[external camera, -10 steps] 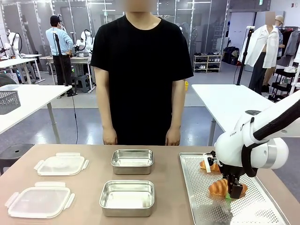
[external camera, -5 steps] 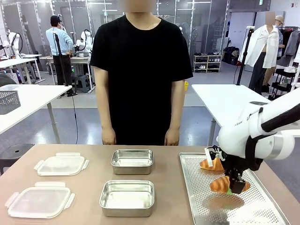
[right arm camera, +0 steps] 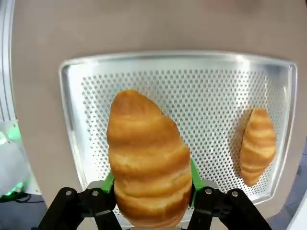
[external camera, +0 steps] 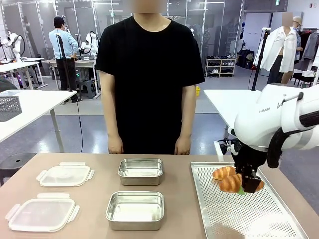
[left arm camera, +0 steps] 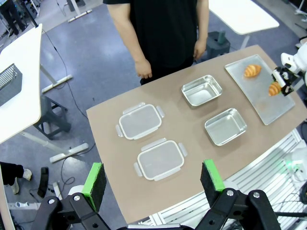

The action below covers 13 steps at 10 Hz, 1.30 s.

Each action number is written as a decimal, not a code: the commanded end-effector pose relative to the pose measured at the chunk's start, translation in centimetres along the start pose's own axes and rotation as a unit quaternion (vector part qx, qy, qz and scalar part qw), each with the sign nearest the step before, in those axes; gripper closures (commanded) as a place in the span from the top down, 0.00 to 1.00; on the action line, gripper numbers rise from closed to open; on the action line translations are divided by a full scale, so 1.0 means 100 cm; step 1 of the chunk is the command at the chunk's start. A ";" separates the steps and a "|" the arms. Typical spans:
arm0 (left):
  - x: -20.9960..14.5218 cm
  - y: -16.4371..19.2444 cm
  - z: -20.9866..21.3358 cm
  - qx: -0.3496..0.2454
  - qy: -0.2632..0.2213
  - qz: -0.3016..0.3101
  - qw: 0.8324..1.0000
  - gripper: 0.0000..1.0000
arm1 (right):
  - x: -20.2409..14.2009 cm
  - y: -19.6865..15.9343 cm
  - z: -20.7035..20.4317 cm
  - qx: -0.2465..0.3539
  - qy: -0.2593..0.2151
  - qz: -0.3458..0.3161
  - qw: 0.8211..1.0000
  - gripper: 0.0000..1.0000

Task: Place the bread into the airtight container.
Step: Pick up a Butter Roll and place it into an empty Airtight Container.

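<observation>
The left gripper (left arm camera: 152, 178) hangs high over the table (left arm camera: 187, 122), its fingers wide apart, holding nothing. Two lids (external camera: 65, 175) lie on the left and two tins (external camera: 135, 209) sit in the middle. On the right, the right gripper (external camera: 247, 185) squeezes the bread (external camera: 231, 183), held up above the tray (external camera: 259, 219). Another bread (external camera: 222, 172) lies on the tray behind it.

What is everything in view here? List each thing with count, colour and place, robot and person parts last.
croissants: two, golden brown, one held above the tray, one lying on it
tray: one, silver, perforated, right side of the table
containers: two, silver, table's middle
lids: two, clear, left side
table: one, brown
person: one, black shirt, far side
left gripper: black, green pads, open, high above the table
right gripper: same colours, shut on the held croissant
</observation>
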<state>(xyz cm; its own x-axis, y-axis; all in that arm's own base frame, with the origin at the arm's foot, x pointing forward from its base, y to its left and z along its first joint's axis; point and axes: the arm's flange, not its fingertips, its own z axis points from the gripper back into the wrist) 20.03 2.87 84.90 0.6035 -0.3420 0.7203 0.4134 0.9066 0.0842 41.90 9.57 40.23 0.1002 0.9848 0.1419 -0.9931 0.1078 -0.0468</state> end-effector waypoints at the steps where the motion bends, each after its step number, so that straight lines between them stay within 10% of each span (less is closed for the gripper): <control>1: 0.000 0.000 0.001 -0.001 0.000 0.001 1.000 1.00 | 0.054 0.022 0.010 0.005 0.014 -0.009 1.000 0.60; 8: 0.000 0.000 0.001 -0.001 0.000 0.001 1.000 1.00 | 0.239 0.080 -0.010 -0.008 -0.002 -0.013 1.000 0.60; 13: 0.000 0.000 0.001 -0.001 0.000 0.001 1.000 1.00 | 0.306 0.058 -0.054 0.019 0.003 -0.021 1.000 0.60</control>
<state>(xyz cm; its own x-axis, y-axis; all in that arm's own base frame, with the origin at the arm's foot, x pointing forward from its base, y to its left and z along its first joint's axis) 20.02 2.86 84.91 0.6034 -0.3422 0.7203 0.4133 0.9067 0.0845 38.76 39.44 39.11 0.1098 0.9827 0.1490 -0.9938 0.1109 0.0013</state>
